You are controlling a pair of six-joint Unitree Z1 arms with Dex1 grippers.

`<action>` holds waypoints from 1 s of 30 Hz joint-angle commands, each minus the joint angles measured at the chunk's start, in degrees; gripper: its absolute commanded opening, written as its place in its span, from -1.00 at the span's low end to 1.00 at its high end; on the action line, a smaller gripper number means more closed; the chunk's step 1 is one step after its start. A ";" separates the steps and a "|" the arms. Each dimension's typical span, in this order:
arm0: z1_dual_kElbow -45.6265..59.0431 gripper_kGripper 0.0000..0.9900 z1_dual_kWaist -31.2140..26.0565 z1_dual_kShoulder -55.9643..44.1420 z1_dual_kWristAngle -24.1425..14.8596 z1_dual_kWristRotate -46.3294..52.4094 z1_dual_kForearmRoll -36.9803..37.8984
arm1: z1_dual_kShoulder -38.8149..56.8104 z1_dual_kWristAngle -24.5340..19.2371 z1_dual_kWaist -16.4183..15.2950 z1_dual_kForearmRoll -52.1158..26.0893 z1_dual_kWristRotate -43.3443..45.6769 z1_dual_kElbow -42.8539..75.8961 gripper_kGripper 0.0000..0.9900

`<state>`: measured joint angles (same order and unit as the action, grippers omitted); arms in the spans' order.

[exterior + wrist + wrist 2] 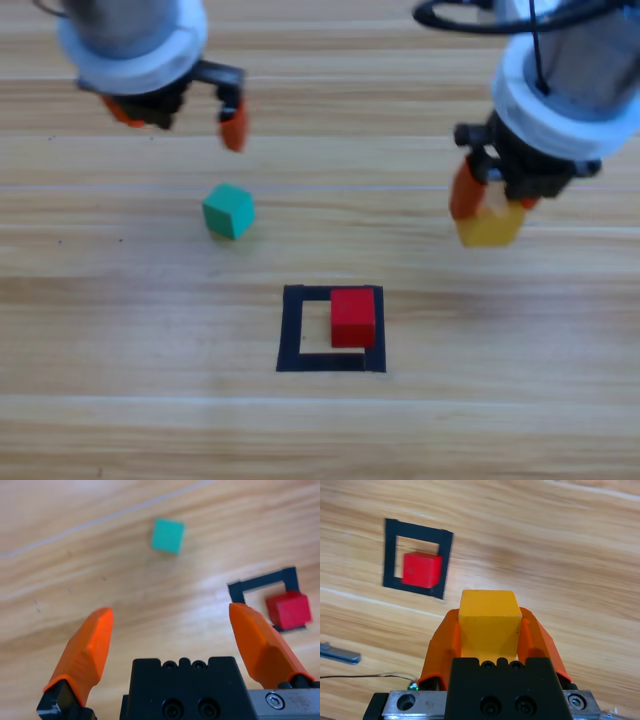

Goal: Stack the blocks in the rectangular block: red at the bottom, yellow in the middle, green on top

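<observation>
The red cube sits inside the rectangular block of black tape, against its right side. My right gripper hangs above the table to the right of the tape, shut on the yellow cube. The green cube lies on the wood up and left of the tape. My left gripper hovers open above and behind the green cube, nothing between its jaws.
Bare wooden table surrounds the tape outline. A thin cable and a grey metal piece show at the lower left of the right wrist view.
</observation>
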<state>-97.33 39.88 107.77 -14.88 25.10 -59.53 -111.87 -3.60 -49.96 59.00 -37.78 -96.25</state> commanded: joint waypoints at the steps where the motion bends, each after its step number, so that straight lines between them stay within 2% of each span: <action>1: 21.92 1.00 -7.01 -15.22 -1.20 -6.12 15.94 | -9.33 -0.62 -6.73 4.37 -2.13 -7.55 -0.70; 3: 27.63 1.00 -8.41 -18.91 -0.59 -8.58 20.15 | -13.20 -0.62 -7.78 7.53 -2.92 -12.83 -0.70; 7: 32.64 1.00 -10.70 -20.23 1.43 -11.74 22.53 | -18.30 -0.70 -9.54 9.46 -5.20 -18.63 -0.70; 12: 43.80 1.00 -12.72 -25.33 4.69 -16.13 32.81 | -22.34 -0.88 -9.72 11.05 -7.40 -22.05 -0.70; 18: 58.92 1.00 -12.72 -34.99 5.30 -19.04 47.93 | -24.54 -1.23 -9.72 11.49 -8.10 -23.81 -0.70; 30: 67.89 1.00 -12.72 -40.00 6.62 -20.97 56.80 | -27.26 -1.85 -9.54 11.66 -9.68 -28.03 -0.70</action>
<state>-32.70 27.96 71.29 -9.55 4.86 -4.91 -135.07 -4.14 -58.22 69.73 -46.98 -123.77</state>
